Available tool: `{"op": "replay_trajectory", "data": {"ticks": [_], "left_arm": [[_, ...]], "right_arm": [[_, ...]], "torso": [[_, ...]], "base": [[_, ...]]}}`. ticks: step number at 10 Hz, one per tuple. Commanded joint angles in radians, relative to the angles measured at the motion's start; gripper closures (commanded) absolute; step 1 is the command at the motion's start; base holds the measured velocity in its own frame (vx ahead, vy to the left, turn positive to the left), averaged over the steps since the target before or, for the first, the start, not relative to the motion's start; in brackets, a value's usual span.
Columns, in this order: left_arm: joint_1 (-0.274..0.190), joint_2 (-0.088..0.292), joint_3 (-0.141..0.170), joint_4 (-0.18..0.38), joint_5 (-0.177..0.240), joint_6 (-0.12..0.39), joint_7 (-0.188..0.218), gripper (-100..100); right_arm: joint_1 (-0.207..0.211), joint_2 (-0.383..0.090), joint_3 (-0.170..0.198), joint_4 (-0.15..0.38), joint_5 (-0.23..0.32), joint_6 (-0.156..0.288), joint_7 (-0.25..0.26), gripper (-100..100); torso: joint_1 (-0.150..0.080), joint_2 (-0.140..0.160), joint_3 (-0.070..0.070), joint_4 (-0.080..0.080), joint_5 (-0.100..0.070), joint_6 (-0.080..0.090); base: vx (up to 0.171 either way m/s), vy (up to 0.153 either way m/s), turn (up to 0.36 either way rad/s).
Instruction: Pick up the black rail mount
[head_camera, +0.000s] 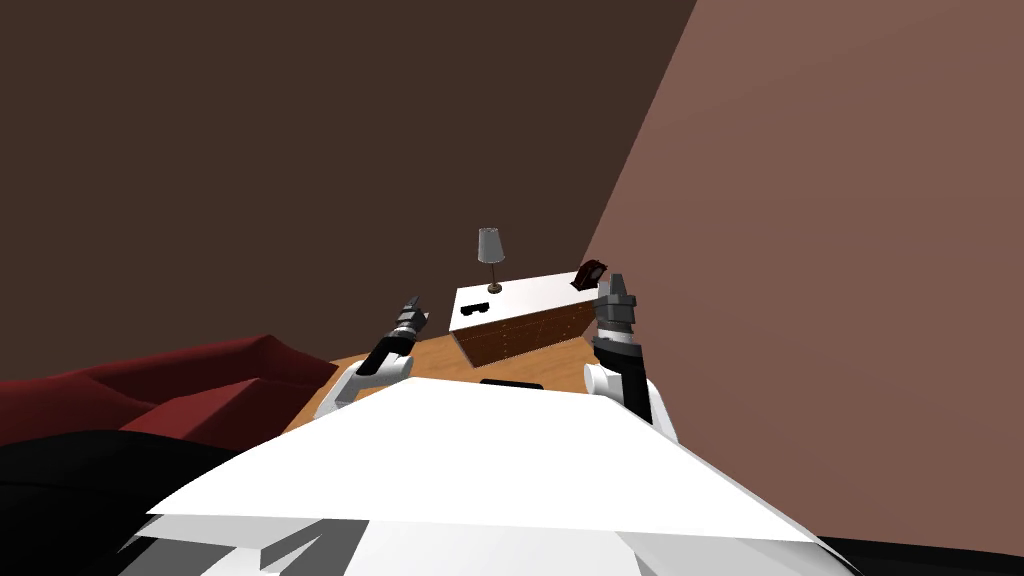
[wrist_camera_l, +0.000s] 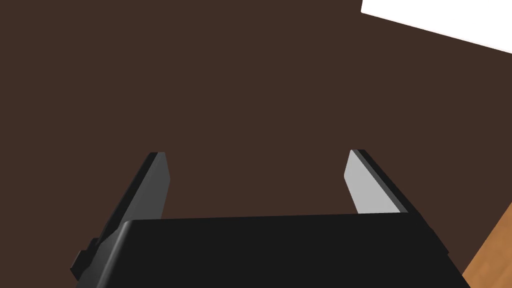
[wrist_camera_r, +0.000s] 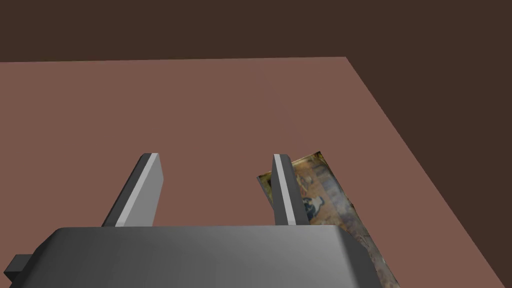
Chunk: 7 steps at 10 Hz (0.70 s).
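Two empty grippers, left gripper (wrist_camera_l: 255, 156) wide, right gripper (wrist_camera_r: 215, 157) narrower, black rail mount (head_camera: 474, 308) on dresser (head_camera: 535, 293).

Legible text, labels, brands, numbers, signs: none. Painting (wrist_camera_r: 325, 200) on the pinkish-brown wall (wrist_camera_r: 200, 110): mottled scene, no lettering readable. Items on the dresser (head_camera: 530, 295) top: too small to read

Both arms are lifted forward, well apart from each other. The left arm (head_camera: 384, 358) leans ahead, and the left gripper (wrist_camera_l: 257, 156) has its fingers spread wide. The right arm (head_camera: 622, 362) stands more upright; the right gripper (wrist_camera_r: 215, 159) is also parted, a little narrower, with nothing between
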Motion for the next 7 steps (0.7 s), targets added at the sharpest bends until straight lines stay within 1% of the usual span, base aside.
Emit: {"op": "replay_trajectory", "data": {"ticks": [1, 2, 3, 4, 5, 6, 7], "left_arm": [[0.005, 0.002, 0.013, -0.006, 0.003, 0.05, 0.007, -100], [0.005, 0.002, 0.013, -0.006, 0.003, 0.058, 0.007, -100], [-0.001, 0.009, 0.037, 0.016, 0.009, 0.094, 0.019, -100], [-0.001, 0.009, 0.037, 0.016, 0.009, 0.114, 0.019, -100], [-0.007, 0.016, 0.06, 0.038, 0.016, 0.15, 0.03, -100], [-0.007, 0.016, 0.06, 0.038, 0.016, 0.171, 0.03, -100], [-0.012, 0.024, 0.083, 0.061, 0.024, 0.212, 0.041, -100]], "right_arm": [[0.0, 0.0, 0.0, 0.0, 0.0, 0.0, 0.0, 0], [0.0, 0.0, 0.0, 0.0, 0.0, 0.0, 0.0, 0], [0.0, 0.0, 0.0, 0.0, 0.0, 0.0, 0.0, 0], [0.0, 0.0, 0.0, 0.0, 0.0, 0.0, 0.0, 0], [0.0, 0.0, 0.0, 0.0, 0.0, 0.0, 0.0, 0], [0.0, 0.0, 0.0, 0.0, 0.0, 0.0, 0.0, 0], [0.0, 0.0, 0.0, 0.0, 0.0, 0.0, 0.0, 0]], "torso": [[0.0, 0.0, 0.0, 0.0, 0.0, 0.0], [0.0, 0.0, 0.0, 0.0, 0.0, -0.001], [0.001, 0.0, 0.0, 0.0, 0.0, -0.001], [0.001, 0.0, 0.0, 0.0, 0.0, 0.0], [0.001, 0.0, 0.0, 0.0, 0.0, -0.001], [0.0, 0.0, 0.0, 0.0, 0.0, 0.0], [0.001, 0.0, 0.0, 0.0, 0.0, -0.001]], "base": [[-0.008, -0.03, -0.099], [-0.006, -0.013, 0.018], [-0.007, -0.028, -0.167], [-0.006, -0.023, -0.113], [-0.002, -0.035, -0.198], [-0.001, -0.03, -0.109], [0.006, -0.038, -0.21]]}}
